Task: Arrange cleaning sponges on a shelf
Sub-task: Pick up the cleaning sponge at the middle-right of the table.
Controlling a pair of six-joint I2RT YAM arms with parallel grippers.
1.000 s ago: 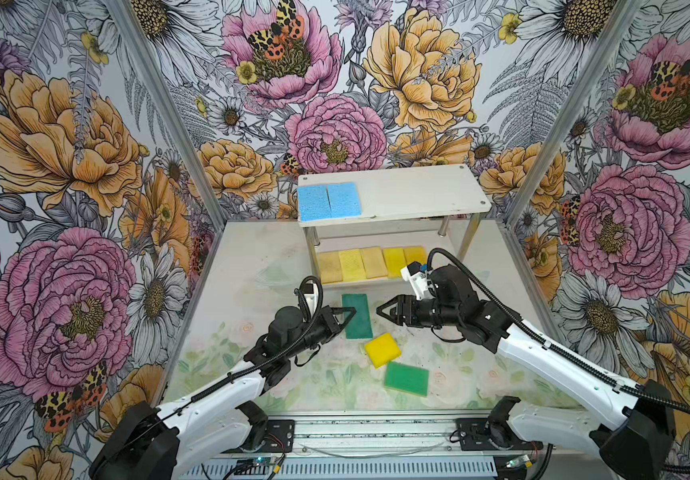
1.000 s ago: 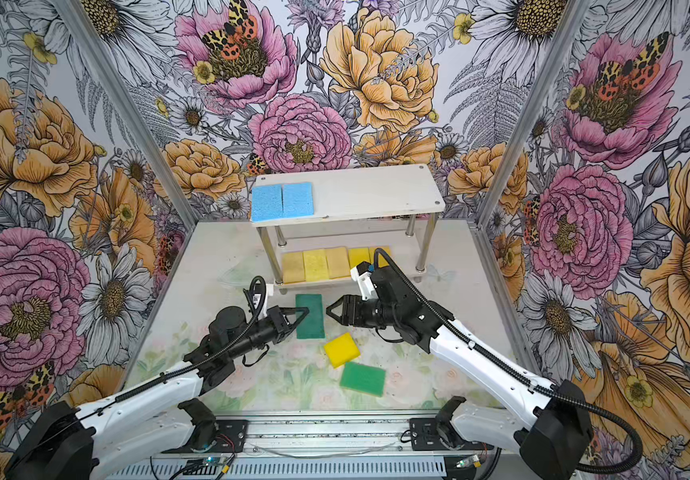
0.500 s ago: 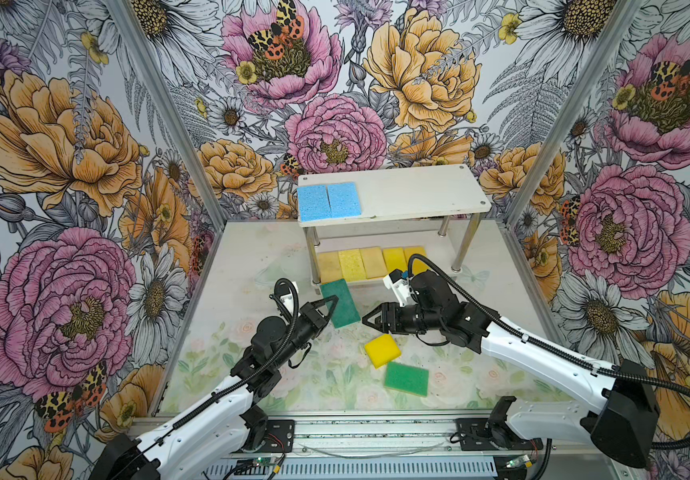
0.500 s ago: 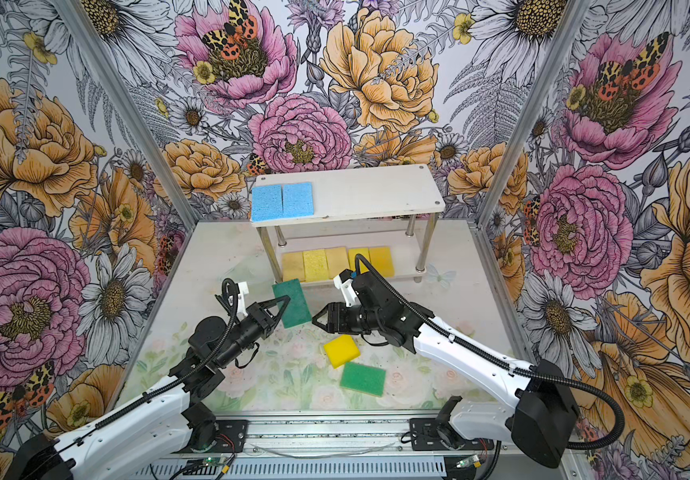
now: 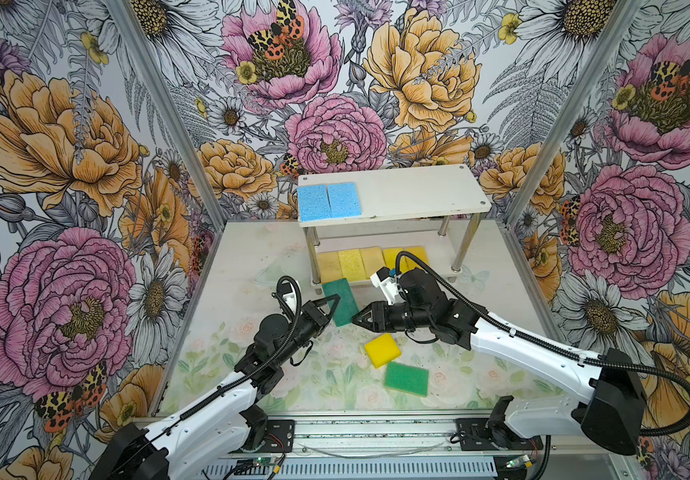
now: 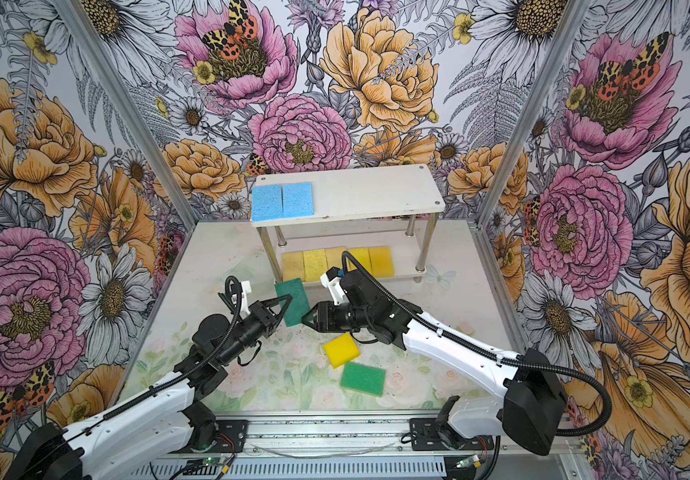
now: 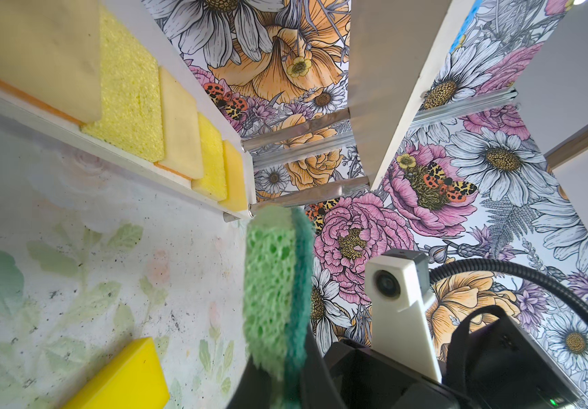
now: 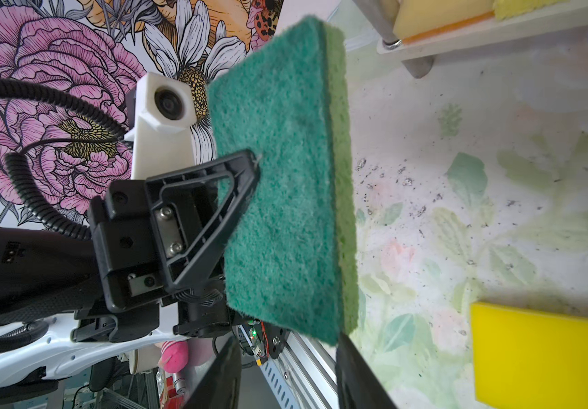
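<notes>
Top view, frame centre: I see left gripper [image 5: 332,306] clamped on green-topped sponge [image 5: 344,308]; right gripper [image 5: 356,322], jaws parted at sponge's edge, just below shelf [image 5: 418,191].

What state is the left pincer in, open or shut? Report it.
Shut: the left pincer clamps the green sponge, one finger pressed on its dark scrub face.

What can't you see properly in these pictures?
- Whether the right gripper touches the held green sponge: right wrist view, edge cuts its fingers.
- Some yellow sponges: top views, right arm's cable crosses them.
</notes>
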